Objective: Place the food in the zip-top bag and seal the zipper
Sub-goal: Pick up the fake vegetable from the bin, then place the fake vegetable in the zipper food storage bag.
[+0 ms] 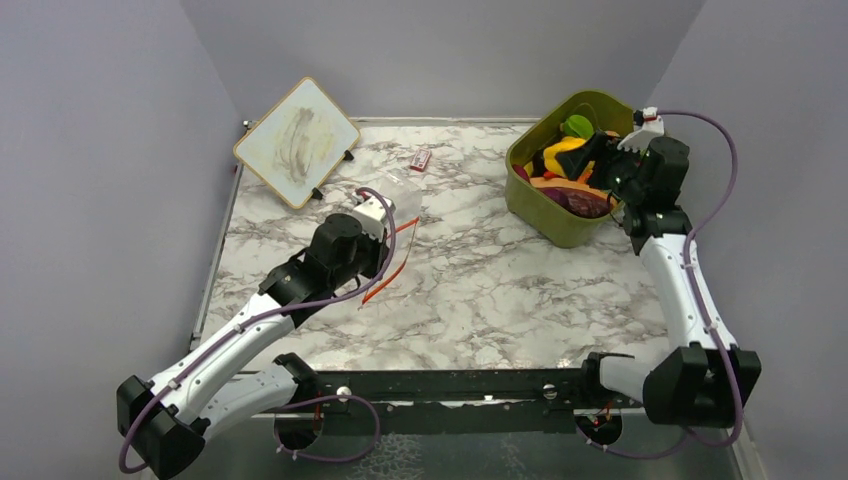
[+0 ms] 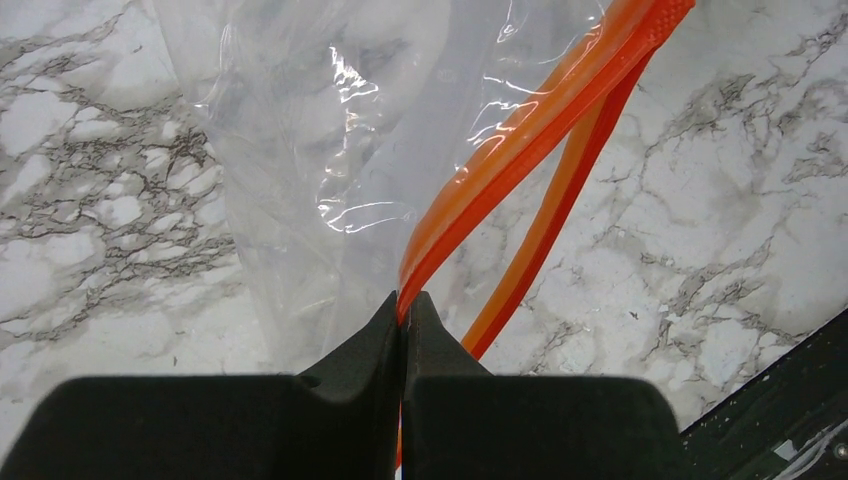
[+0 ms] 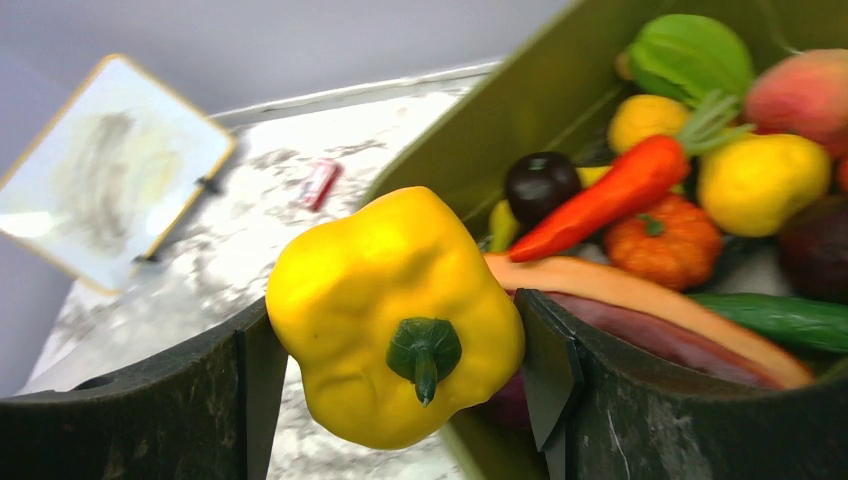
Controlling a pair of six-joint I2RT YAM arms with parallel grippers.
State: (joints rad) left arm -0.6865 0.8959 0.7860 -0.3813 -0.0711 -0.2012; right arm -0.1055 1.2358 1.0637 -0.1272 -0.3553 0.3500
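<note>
Up close on the left gripper (image 2: 404,305): jaws pressed fully together, pinching the orange-red zipper (image 2: 545,125) right at the fingertips. Trails off from that pinch into the clear zip-top bag (image 2: 320,150), crumpled and hanging over the marble desk (image 2: 90,150) (second orange strip of the mouth just beside the first, parted from it).

Over to the right gripper (image 3: 395,335): spread wide and clamped on a yellow pepper (image 3: 380,280), one finger on each flank, green stem facing the wrist camera. Hangs above the olive-green tub (image 3: 520,110) at the desk's far right. Behind the pepper, more food (image 3: 620,190) heaped in the tub: orange carrot, dark plum, small pumpkin, lemons, a green piece, a peach. Well apart from the bag, all of it, with the tub's wall rising between the pepper and the open marble.

Farther back, a red-white packet (image 1: 420,159) lying flat, and a smudged whiteboard (image 1: 297,140) propped at the far left corner.
</note>
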